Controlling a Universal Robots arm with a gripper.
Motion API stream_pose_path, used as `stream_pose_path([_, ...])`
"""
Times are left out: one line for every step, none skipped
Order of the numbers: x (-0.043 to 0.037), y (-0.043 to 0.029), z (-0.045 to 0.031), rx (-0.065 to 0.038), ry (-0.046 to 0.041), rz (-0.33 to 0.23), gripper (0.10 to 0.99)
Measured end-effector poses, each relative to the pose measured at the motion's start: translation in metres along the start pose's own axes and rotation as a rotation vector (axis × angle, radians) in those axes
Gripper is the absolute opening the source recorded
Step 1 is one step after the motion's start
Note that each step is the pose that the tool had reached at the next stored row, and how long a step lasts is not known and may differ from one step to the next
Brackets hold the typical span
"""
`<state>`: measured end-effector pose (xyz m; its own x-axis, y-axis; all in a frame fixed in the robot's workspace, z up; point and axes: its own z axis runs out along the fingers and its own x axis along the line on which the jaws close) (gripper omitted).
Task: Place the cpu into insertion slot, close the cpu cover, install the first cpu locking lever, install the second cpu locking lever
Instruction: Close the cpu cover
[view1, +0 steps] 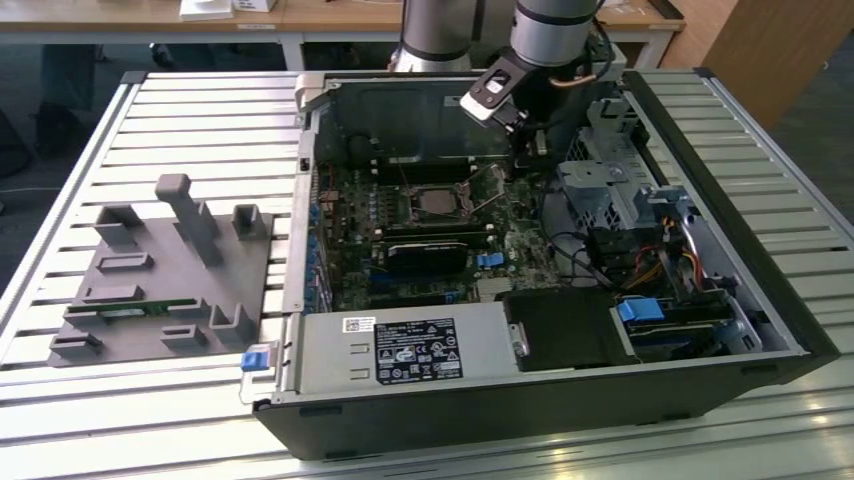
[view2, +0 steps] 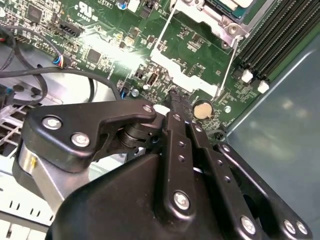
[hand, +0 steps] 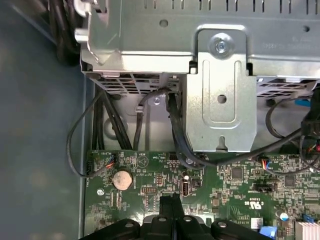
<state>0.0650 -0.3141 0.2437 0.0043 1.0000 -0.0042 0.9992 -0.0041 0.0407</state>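
Open computer case (view1: 534, 410) lies on its side on the slatted counter (view1: 200, 120), motherboard (view1: 400, 290) facing up.

Cpu (view1: 439, 204): sits flat in the insertion slot (view1: 410, 204), grey metal top up. It is square, so it has no long axis; its edges run parallel to the case walls. In the exterior view the slot lies at about 11 o'clock from the board's middle, just beyond the long black module (view1: 427, 250).

Second wrist view: a corner of the cpu (view2: 235, 4) shows, with the silver cpu cover (view2: 220, 22) lying around it. A thin wire lever (view2: 227, 65) runs with its long axis from the slot's corner toward the coin battery (view2: 201, 110). Cannot tell whether it is latched.

Pincer (view1: 523, 148): hangs inside the case, with the slot at about 8 o'clock from it in the exterior view, near but apart. In both wrist views the pincer (view2: 173, 97) (hand: 170, 200) has its black fingers together with nothing between them, tips just above the board near the coin battery (hand: 121, 180). The metal drive cage (hand: 220, 90) stands past the board's edge.

Grey holder tray (view1: 160, 270): on the counter at 9 o'clock from the case, well apart from the pincer.
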Motion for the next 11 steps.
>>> stream_pose_path([0.0000, -0.0001, 0.0018, 0.000, -0.0001, 0.000, 0.106])
stream_pose_path([0.0000, -0.0001, 0.0030, 0.001, -0.0001, 0.000, 0.106])
stream_pose_path([0.0000, -0.0001, 0.0035, 0.001, 0.0000, 0.000, 0.106])
stream_pose_path([0.0000, -0.0001, 0.0037, 0.001, -0.0002, 0.000, 0.106])
stream_pose_path([0.0000, -0.0001, 0.0038, 0.002, -0.0004, 0.000, 0.106])
stream_pose_path([0.0000, -0.0002, 0.0038, 0.002, -0.0004, 0.000, 0.106])
stream_pose_path([0.0000, -0.0002, 0.0039, 0.002, -0.0004, 0.000, 0.106])
stream_pose_path([0.0000, -0.0004, 0.0039, 0.002, -0.0002, 0.000, 0.106])
stream_pose_path([0.0000, -0.0007, 0.0039, 0.002, -0.0001, 0.000, 0.106])
stream_pose_path([0.0000, -0.0009, 0.0040, 0.002, 0.0000, 0.000, 0.106])
stream_pose_path([0.0000, -0.0012, 0.0039, 0.002, -0.0001, 0.000, 0.106])
